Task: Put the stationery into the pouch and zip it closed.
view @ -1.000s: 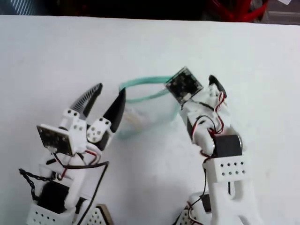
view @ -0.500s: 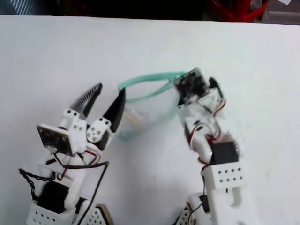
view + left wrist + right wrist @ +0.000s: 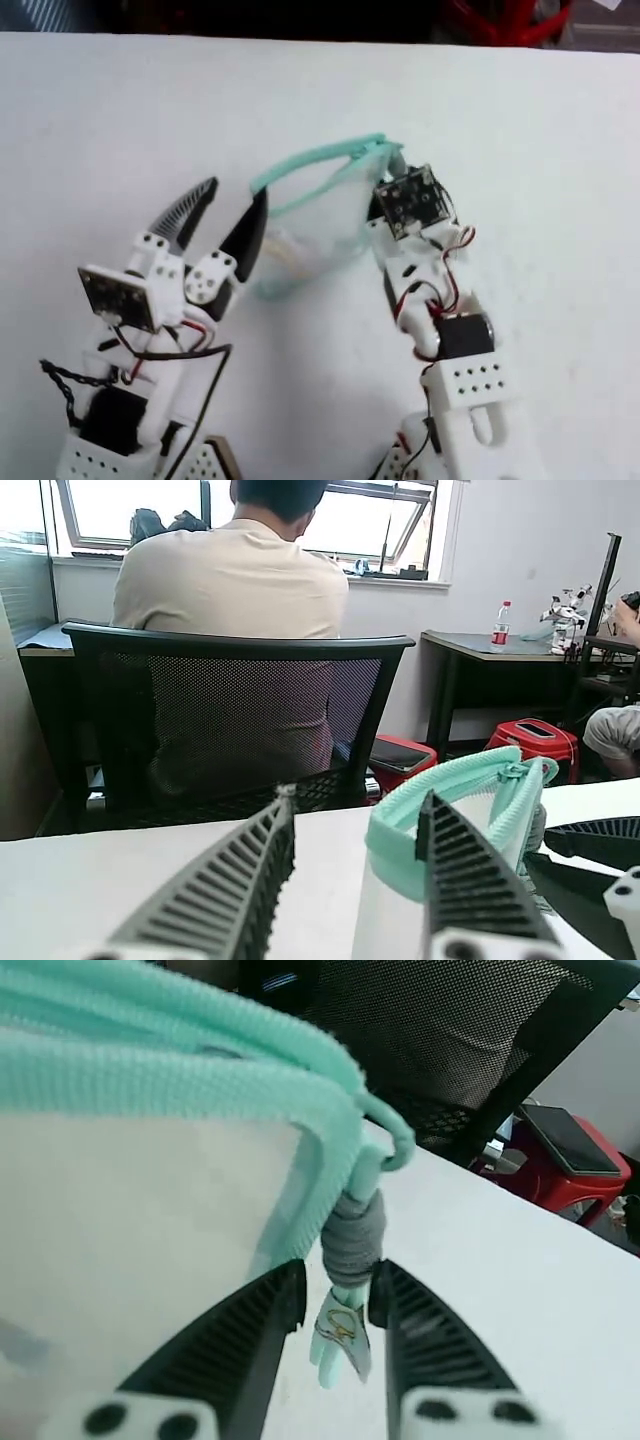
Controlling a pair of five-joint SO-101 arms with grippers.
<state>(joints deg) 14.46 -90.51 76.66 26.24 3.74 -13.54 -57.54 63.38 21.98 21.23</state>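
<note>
The pouch point(image 3: 320, 215) lay mid-table between both arms, its mint zip mouth open | left gripper point(image 3: 236, 192) spread wide, right finger touching the pouch's near-left end | right gripper point(image 3: 337, 1275) open around the zipper pull point(image 3: 342, 1330) at the pouch's far-right corner | white table point(image 3: 520, 110) ran broad to its far edge.

A white tabletop point(image 3: 120, 100) spreads flat under the jaws and ahead of them. Straight beyond the left arm's jaws, past the tabletop's far edge, stands a black mesh office chair point(image 3: 240, 720), its backrest facing them. Behind the chair, daylight comes through windows point(image 3: 350, 520) set in a white wall point(image 3: 520, 550). Further off to one side, a dark desk point(image 3: 480, 642) carries a red-capped bottle point(image 3: 498, 628), with a red case point(image 3: 530, 742) low beside its leg.
</note>
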